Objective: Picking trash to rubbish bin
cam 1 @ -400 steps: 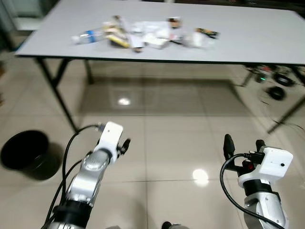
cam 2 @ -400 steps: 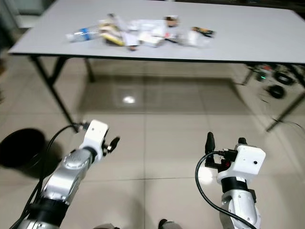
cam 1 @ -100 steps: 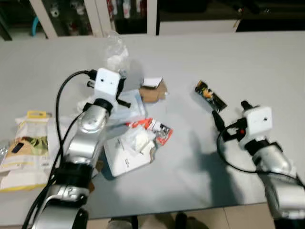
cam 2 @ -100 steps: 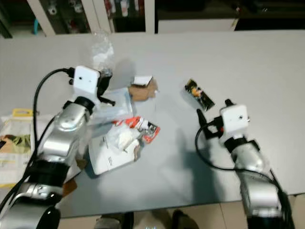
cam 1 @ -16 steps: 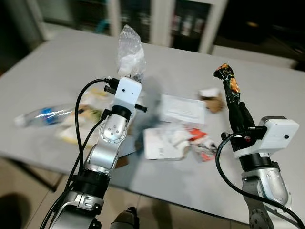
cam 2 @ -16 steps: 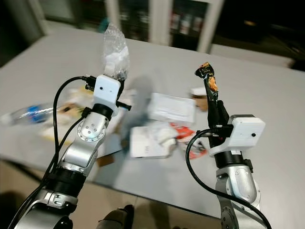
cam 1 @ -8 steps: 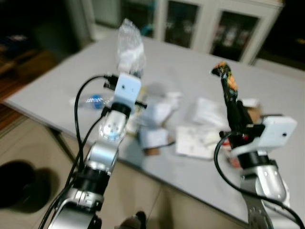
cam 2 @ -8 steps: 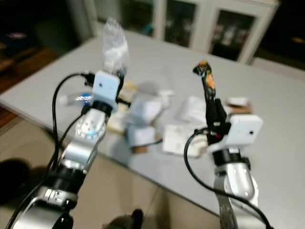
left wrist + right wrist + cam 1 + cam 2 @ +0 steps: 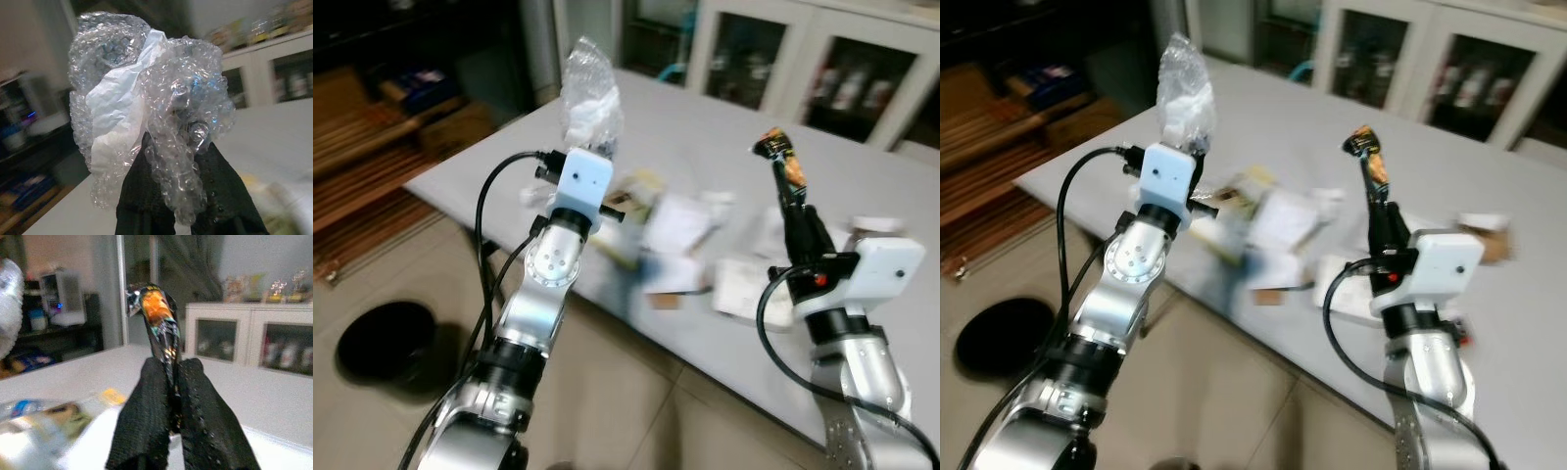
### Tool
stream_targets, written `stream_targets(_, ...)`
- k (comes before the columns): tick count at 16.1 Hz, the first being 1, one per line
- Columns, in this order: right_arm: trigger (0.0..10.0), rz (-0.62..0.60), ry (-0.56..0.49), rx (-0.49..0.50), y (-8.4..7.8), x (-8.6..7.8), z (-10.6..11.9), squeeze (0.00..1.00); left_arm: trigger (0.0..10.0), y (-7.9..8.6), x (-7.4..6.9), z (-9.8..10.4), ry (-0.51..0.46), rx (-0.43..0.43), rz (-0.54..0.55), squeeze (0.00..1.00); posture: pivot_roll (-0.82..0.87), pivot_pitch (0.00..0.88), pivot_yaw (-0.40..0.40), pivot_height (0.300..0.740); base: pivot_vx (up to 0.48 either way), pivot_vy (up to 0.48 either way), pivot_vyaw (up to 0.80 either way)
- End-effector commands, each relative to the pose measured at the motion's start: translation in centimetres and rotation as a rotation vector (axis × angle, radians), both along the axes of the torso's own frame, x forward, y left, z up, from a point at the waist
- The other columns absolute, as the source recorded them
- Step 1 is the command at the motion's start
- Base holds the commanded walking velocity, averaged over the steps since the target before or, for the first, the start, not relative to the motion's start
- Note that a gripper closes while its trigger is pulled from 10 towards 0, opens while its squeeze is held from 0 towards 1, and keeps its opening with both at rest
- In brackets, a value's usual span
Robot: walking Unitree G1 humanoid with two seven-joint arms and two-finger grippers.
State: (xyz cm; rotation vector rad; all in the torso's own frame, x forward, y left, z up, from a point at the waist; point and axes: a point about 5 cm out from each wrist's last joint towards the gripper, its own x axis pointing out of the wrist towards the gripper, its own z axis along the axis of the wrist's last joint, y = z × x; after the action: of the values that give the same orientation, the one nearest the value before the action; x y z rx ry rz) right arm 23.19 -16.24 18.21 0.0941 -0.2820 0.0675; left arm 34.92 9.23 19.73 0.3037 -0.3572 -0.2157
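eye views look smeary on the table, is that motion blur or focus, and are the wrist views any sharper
Left and right eye views: the trash on the grey table is streaked, which looks like motion blur, while the arms stay crisp. Left wrist view: the clear bubble wrap wad in the left gripper is sharp, background soft. Right wrist view: the orange and black snack wrapper in the right gripper is slightly soft, table litter blurred.

Open floor (image 9: 401, 245) btwn table (image 9: 499, 162) edge & bin (image 9: 386, 338).
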Motion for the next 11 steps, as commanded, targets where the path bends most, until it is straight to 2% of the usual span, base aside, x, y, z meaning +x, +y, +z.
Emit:
stream_targets(1, 10.0, 0.014, -0.013, 0.006, 0.12, 0.08, 0.32, 0.00, 10.0, 0.19, 0.07, -0.09, 0.008, 0.004, 0.012, 0.00, 0.16, 0.066, -0.035, 0.740, 0.000, 0.000, 0.80)
stream_targets(11, 10.0, 0.032, -0.012, 0.016, 0.51, 0.28, 0.28, 0.00, 10.0, 0.42, 0.03, -0.27, 0.016, 0.004, 0.029, 0.00, 0.17, 0.074, -0.035, 0.740, 0.000, 0.000, 0.80)
